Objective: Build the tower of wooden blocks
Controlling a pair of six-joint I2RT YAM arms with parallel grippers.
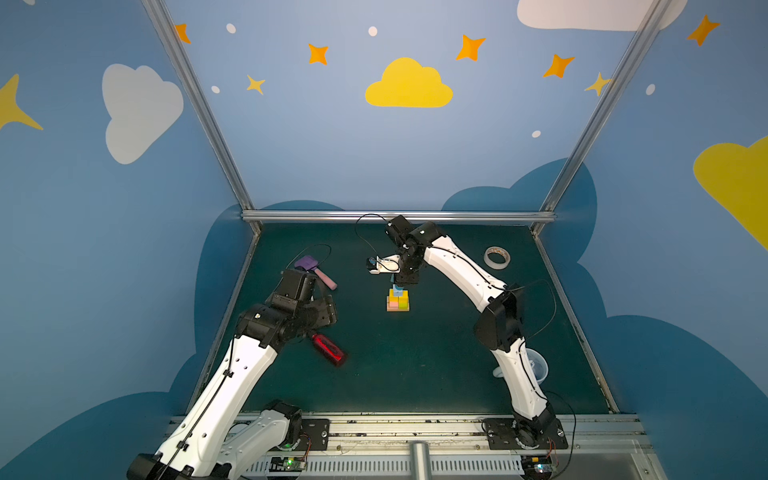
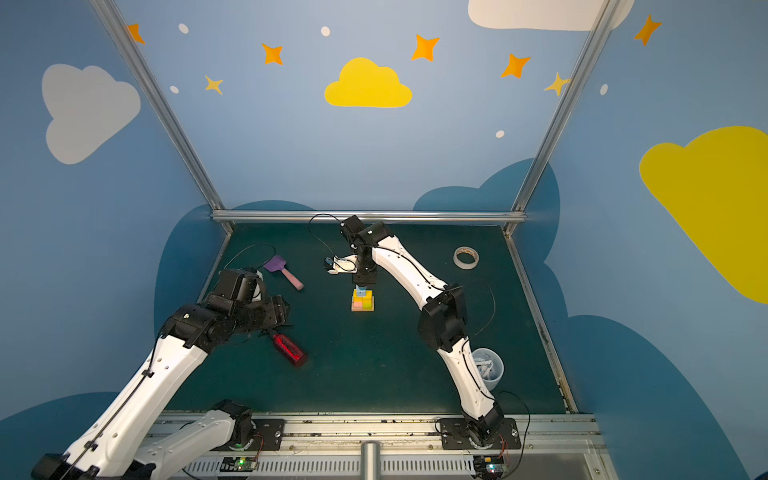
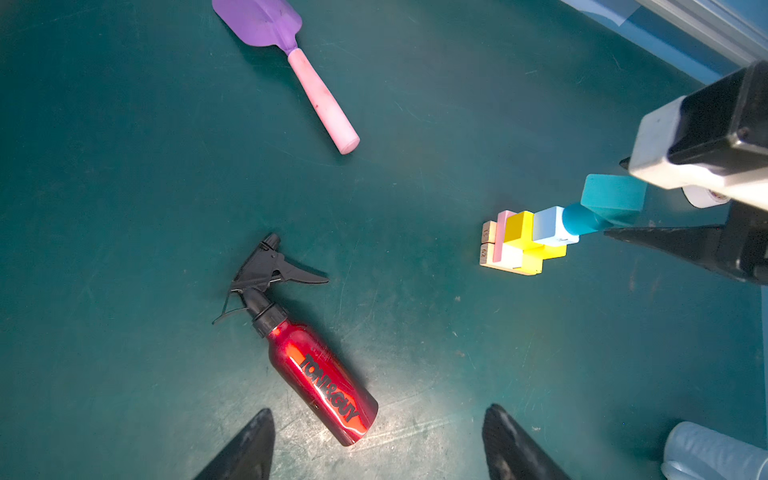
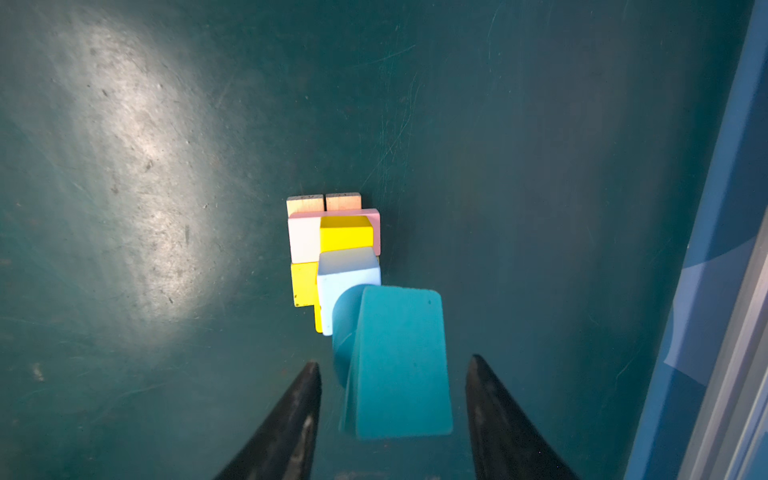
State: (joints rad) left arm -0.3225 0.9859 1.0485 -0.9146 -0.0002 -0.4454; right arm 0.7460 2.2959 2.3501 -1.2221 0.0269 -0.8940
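Observation:
The tower (image 1: pixel 398 299) (image 2: pixel 363 300) stands mid-table. Two tan bars (image 4: pixel 305 204) lie at its base. On them rest a pink slab (image 4: pixel 332 213) and a lime slab (image 1: pixel 403 304), then yellow cubes (image 4: pixel 346 232), a pale-blue cube (image 4: pixel 347 270), a teal cylinder (image 3: pixel 579 219) and the teal house-shape (image 4: pixel 399 357) on top. My right gripper (image 4: pixel 393 360) hangs over the tower, open. Its jaws straddle the house-shape with a gap on each side. My left gripper (image 3: pixel 379 409) is open and empty, raised at the left, well above the bottle.
A red spray bottle (image 1: pixel 329 350) lies on the mat by the left arm. A purple spatula (image 1: pixel 307 263) with a pink handle lies at the back left. A tape roll (image 1: pixel 497 257) sits back right and a clear cup (image 1: pixel 536 365) is near the right arm.

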